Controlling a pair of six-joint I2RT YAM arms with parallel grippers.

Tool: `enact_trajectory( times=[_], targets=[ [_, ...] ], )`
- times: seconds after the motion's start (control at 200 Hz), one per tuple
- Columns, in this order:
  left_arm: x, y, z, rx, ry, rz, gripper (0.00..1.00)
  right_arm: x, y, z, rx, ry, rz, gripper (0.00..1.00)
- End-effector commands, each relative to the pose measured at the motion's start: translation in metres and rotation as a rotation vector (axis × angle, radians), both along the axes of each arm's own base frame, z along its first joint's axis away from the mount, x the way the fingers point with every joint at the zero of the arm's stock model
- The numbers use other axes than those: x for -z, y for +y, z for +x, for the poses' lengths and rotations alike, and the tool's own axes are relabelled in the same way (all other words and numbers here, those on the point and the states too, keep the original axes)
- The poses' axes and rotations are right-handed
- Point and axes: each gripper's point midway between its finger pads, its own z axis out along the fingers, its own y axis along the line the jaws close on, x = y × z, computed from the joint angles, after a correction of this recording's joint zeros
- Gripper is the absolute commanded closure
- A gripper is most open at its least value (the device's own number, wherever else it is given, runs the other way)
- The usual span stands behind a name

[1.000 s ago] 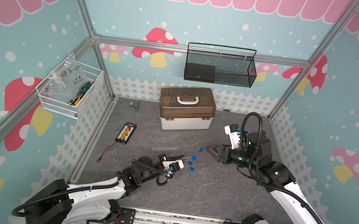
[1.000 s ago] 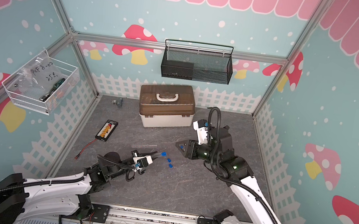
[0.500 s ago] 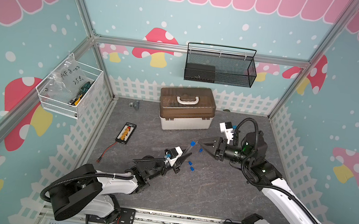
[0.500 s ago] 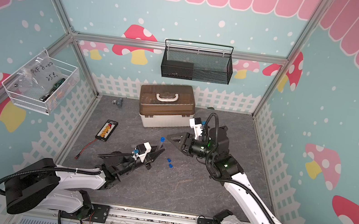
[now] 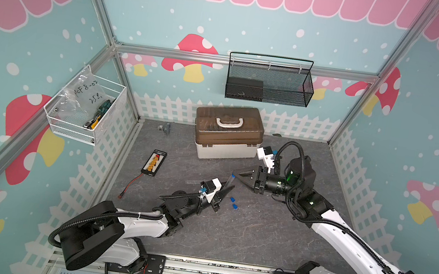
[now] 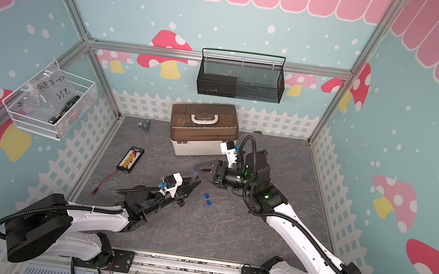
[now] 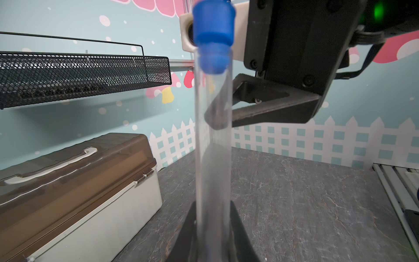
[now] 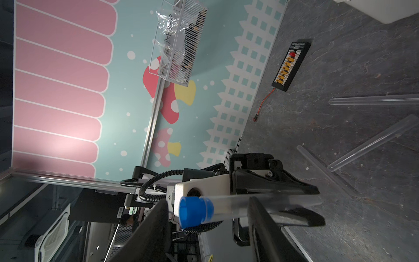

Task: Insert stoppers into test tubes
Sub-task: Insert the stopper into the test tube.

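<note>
Low at centre frame, the left gripper [image 5: 227, 189] is clamping a test tube [image 7: 213, 136], with a blue stopper [image 7: 213, 34] sitting in its mouth.
Just right of it, two loose stoppers [image 5: 233, 202] are lying on the grey table [image 5: 256, 236]. Above, the right gripper [image 8: 207, 200] is hovering with its jaws apart either side of the plugged end. Three bare tubes [image 8: 371, 145] are lying left of centre, and a toolbox [image 5: 227, 133] is sitting behind.

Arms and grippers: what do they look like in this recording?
The left arm and right arm have white shells, black joints and bases, and black corrugated hoses alongside. Each wrist carries a white camera block. The left gripper and right gripper are black, with tapered triangular fingers. A green light glows on the right arm.
</note>
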Motion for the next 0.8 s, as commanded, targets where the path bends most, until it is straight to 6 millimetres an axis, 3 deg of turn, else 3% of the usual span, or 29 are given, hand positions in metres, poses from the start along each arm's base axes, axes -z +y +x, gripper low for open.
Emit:
enact_trajectory(
  times=[0.0, 0.305, 0.79],
  targets=[
    [-0.016, 0.003, -0.005, 0.018, -0.026, -0.057, 1.0, -0.017, 0.003, -0.002, -0.008, -0.027, 0.043, 0.5],
    [-0.02, 0.003, -0.009, 0.033, -0.044, -0.069, 1.0, -0.01, 0.005, -0.001, -0.008, -0.008, 0.044, 0.55],
    [-0.037, 0.004, -0.017, 0.049, -0.126, -0.096, 1.0, 0.022, 0.008, 0.001, -0.003, 0.065, 0.001, 0.61]
  ],
)
